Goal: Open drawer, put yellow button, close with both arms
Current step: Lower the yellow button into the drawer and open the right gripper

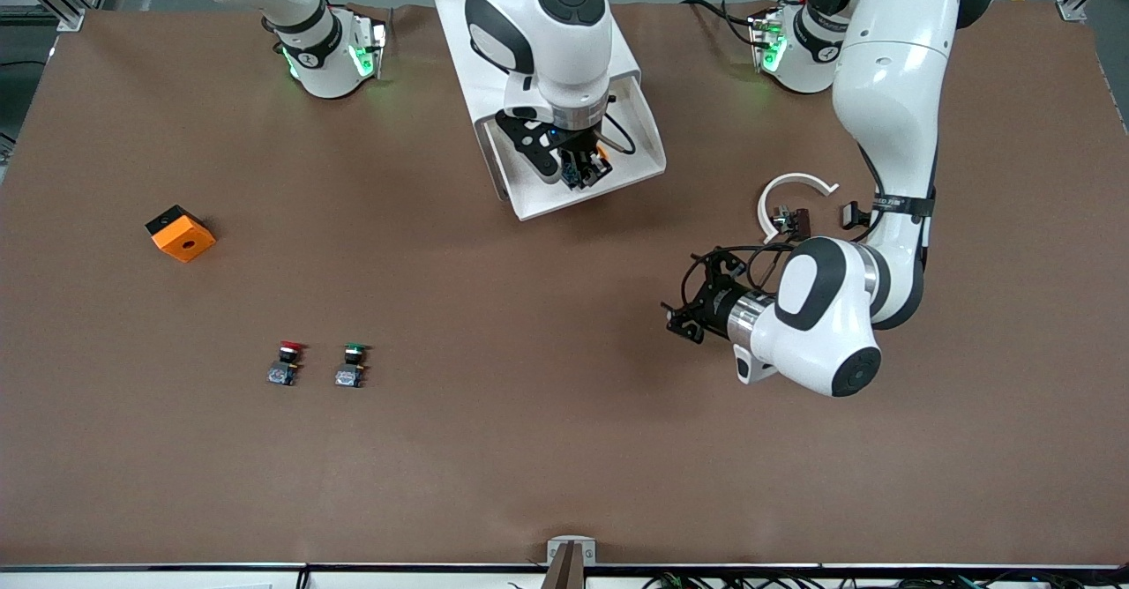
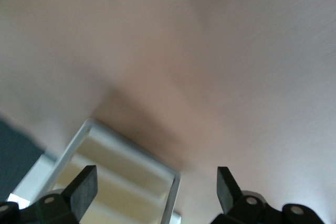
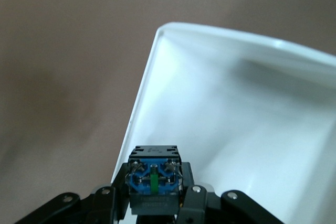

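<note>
The drawer [image 1: 639, 144] is pulled out of the white cabinet [image 1: 459, 7], toward the front camera. My right gripper [image 1: 582, 170] hangs over the open tray and is shut on the yellow button [image 1: 589, 168]. In the right wrist view the button's blue base [image 3: 154, 174] sits between the fingers [image 3: 191, 198], over the white tray [image 3: 252, 108]. My left gripper [image 1: 677, 317] is open and empty, well above the table, nearer the camera than the drawer and toward the left arm's end. Its wrist view shows spread fingers [image 2: 84, 184] and the cabinet's cream drawer fronts [image 2: 121, 177].
An orange block [image 1: 181, 234] lies toward the right arm's end. A red-capped button [image 1: 285, 364] and a green-capped button [image 1: 352, 366] stand side by side nearer the camera. A white curved part [image 1: 789, 192] and small dark pieces [image 1: 794, 217] lie by the left arm.
</note>
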`<control>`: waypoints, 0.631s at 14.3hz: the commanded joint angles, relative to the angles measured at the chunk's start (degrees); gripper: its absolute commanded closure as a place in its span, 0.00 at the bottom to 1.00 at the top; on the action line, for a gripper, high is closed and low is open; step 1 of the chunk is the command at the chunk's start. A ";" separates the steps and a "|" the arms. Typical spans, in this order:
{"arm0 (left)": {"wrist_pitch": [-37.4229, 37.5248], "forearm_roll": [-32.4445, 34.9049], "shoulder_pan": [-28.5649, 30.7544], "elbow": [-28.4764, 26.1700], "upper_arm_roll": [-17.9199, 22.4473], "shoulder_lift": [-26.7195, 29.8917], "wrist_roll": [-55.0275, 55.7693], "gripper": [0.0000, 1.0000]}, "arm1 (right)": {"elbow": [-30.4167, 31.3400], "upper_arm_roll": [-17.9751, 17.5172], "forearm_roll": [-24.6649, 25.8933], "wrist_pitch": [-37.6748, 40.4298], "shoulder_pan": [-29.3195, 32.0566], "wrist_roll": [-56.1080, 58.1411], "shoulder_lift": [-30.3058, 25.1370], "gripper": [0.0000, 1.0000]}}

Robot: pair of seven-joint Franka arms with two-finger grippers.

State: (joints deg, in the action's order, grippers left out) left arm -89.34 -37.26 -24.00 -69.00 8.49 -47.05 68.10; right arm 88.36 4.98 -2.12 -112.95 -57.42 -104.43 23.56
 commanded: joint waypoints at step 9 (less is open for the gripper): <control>-21.30 15.99 -5.97 -0.52 0.04 1.78 -12.73 0.00 | -10.82 0.65 -1.13 14.57 1.51 8.60 0.26 0.00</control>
State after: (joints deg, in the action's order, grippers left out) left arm -108.95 -23.23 -28.84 -68.95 8.34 -46.76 57.17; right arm 81.15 5.85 -2.26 -103.07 -58.43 -100.22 23.66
